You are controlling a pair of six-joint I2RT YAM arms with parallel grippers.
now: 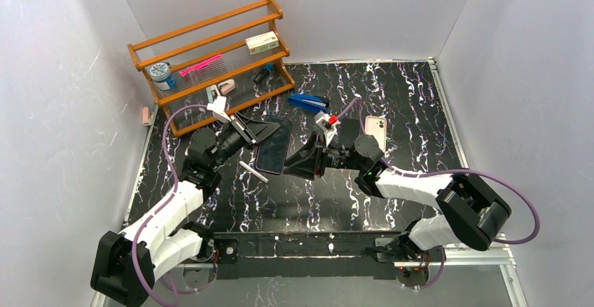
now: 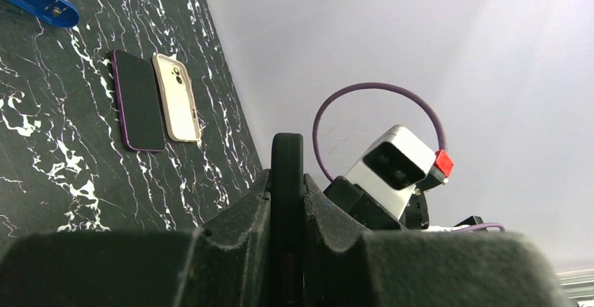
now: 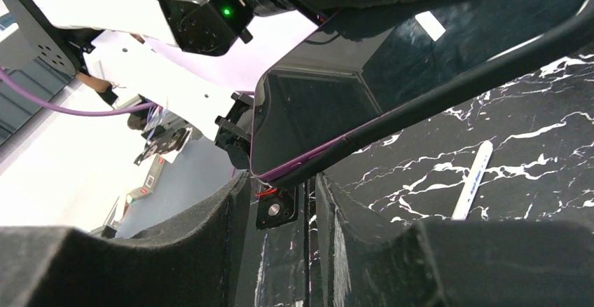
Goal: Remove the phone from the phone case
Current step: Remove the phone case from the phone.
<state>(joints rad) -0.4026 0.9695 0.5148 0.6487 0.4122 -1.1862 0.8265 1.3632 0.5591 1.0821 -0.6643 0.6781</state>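
Observation:
The phone in its dark case is held tilted above the table at centre. My left gripper is shut on the case's upper edge; in the left wrist view the case stands edge-on between the pads. My right gripper is at the phone's lower right corner. In the right wrist view its jaws stand open, wider than the phone is thick. The phone shows a purple rim against the black case, and its corner sits between the fingertips.
A white pen lies on the table under the phone. A purple-edged phone and a cream phone lie flat at right centre. A blue stapler and a wooden shelf stand at the back.

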